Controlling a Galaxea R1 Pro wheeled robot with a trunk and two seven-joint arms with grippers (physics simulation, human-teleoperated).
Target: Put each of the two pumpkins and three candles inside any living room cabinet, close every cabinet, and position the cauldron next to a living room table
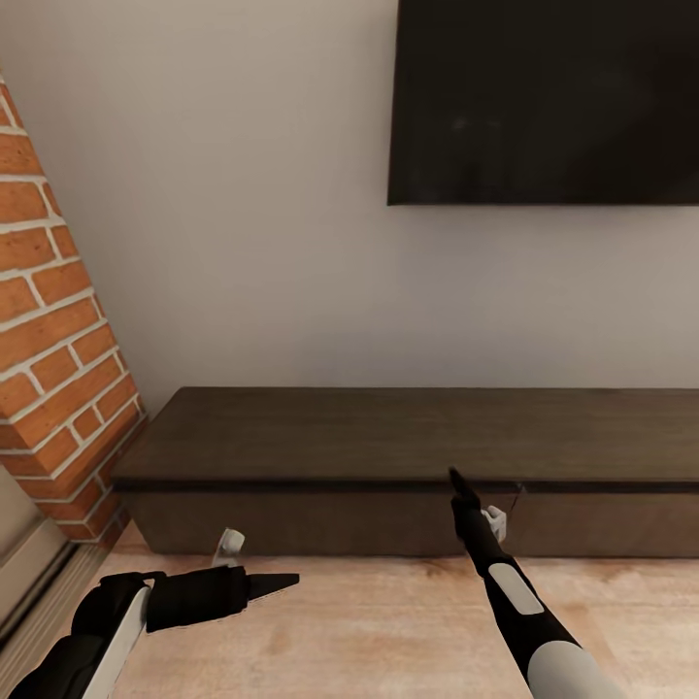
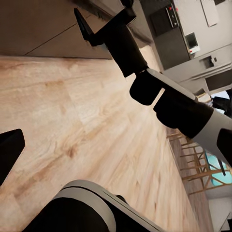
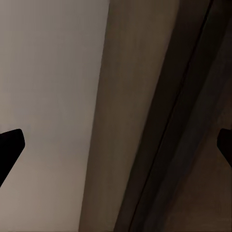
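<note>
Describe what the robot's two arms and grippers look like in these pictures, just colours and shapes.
Both arms are black with light grey-white shell panels. The right arm has a rounded grey-white forearm, a pale oval inset on a black segment, and a small white fitting near the wrist. The right gripper ends in thin, pointed black fingers. The left arm has a white strip along a bulky black wrist; the left gripper tapers to a black wedge.

The cabinet (image 1: 408, 447) runs off the right edge in the head view, so its far end is cut. The black screen (image 1: 544, 97) on the wall gets chopped at the top and right. Left gripper (image 1: 277, 583) fingers overlap from this angle, so can't tell the gap. Brick column (image 1: 53, 330) is cropped on the left.
</note>
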